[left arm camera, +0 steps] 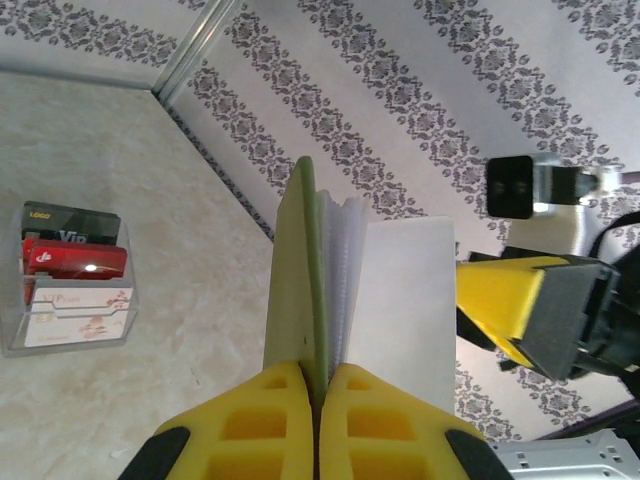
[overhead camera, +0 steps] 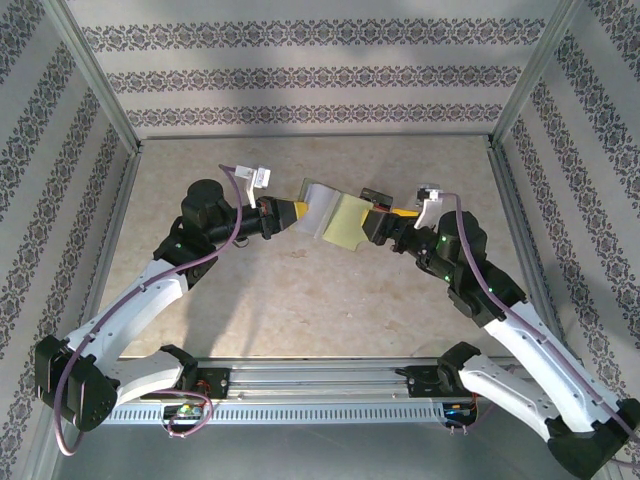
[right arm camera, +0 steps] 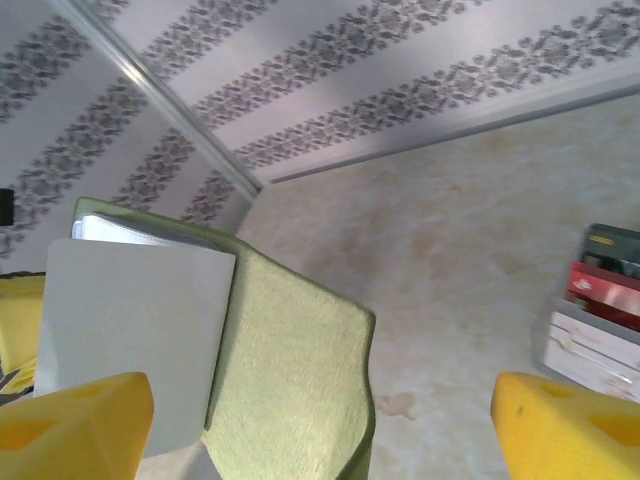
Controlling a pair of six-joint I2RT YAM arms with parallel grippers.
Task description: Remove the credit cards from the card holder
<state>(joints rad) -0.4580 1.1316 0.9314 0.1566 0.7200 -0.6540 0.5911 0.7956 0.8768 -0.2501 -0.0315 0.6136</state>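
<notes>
Left end effector (left arm camera: 315, 385): fully closed, fingers pinched on the bottom edge of the card holder (overhead camera: 335, 218), carrying it upright.
Right end effector (right arm camera: 318, 425): jaws wide apart, gripping nothing; it is level with the holder's far side, one finger just beside it.
Card holder: lifted off the counter (overhead camera: 300, 300), between the two arms, spread open. The olive cover droops on the right arm's side; the clear pockets (left arm camera: 340, 265) fan out in the middle.
Pale panel (right arm camera: 130, 330): flat and whitish, in front of the cover. Card or inner leaf, cannot tell.
Credit cards (left arm camera: 72, 262): one dark, one red, one whitish, stacked stepwise in a clear tray (left arm camera: 134, 300) on the counter, well apart from the holder.
Pocket contents: not readable from these angles.
Step (judged): holder presented for extraction; right arm is placed to pick.
Next move calls for: right jaws lined up edge-on with a single card, closed on it alone, then a straight pull along the pocket while the left grip resists.
Risk: catching a pocket sleeve, or tugging the holder loose.
</notes>
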